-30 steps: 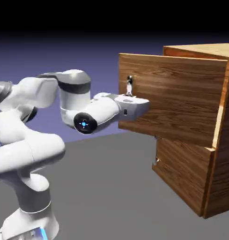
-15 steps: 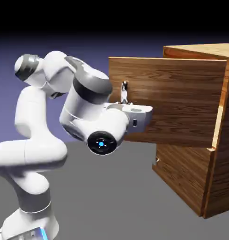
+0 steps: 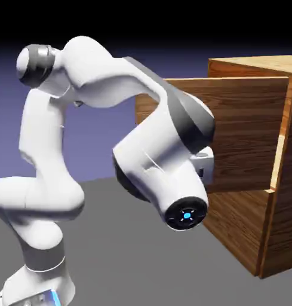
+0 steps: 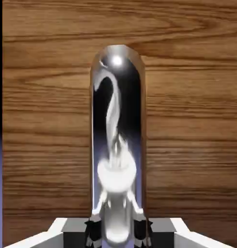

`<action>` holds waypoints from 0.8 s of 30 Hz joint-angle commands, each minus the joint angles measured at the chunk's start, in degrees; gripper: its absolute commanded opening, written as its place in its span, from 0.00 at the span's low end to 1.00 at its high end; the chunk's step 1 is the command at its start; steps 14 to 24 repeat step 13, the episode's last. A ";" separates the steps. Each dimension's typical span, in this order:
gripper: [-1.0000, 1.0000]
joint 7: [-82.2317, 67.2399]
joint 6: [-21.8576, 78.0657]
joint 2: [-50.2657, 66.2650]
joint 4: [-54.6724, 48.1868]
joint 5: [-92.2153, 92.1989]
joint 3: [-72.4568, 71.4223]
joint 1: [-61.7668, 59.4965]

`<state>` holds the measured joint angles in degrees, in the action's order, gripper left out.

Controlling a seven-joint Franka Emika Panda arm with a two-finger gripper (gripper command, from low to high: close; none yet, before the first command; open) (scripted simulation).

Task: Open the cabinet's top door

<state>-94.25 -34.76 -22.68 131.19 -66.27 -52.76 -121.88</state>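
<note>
A: Where is the top door (image 3: 243, 140)?
B: Swung out from the cabinet (image 3: 273, 230), standing ajar, its free edge behind the arm's bulky wrist.
A: And the tool (image 4: 118, 232)?
B: Clamped on the silver bar handle (image 4: 118, 126), which fills the hand view against the wood grain. In the exterior view the arm probably hides the tool itself.

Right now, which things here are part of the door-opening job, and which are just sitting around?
In the job:
cabinet
top door, swung partly open
handle
gripper, shut on the handle

Just there:
lower panel, closed
table
</note>
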 commanded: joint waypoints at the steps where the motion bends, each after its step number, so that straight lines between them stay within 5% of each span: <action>1: 0.00 0.01 -0.62 2.08 -1.42 1.29 -0.93 -0.47; 13: 0.00 6.63 -8.19 26.97 -15.76 14.44 -7.77 0.59; 24: 0.00 6.63 -8.19 26.97 -15.76 14.44 -7.77 0.59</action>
